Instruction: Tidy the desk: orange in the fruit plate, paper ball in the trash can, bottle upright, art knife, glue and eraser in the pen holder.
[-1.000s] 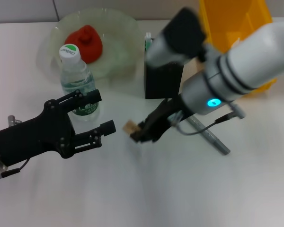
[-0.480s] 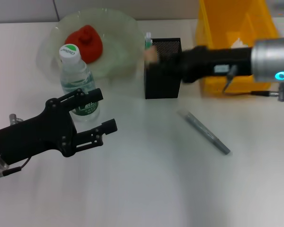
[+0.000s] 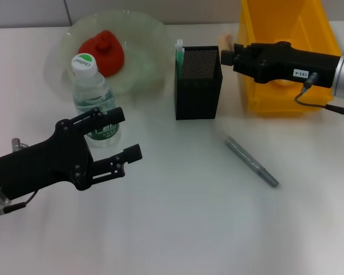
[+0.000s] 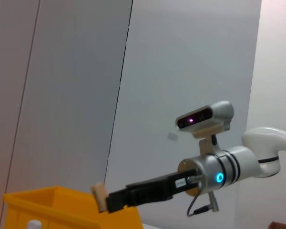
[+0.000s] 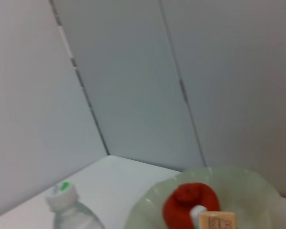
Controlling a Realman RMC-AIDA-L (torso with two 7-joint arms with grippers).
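White desk (image 3: 178, 229), eraser (image 3: 224, 42) in right gripper (image 3: 228, 50), seemingly beside pen holder (image 3: 198, 83) rim.

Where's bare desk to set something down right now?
Bare desk spans the near edge, and between the left gripper and the glue. Crowded at the back: fruit plate, bottle, pen holder, trash can.
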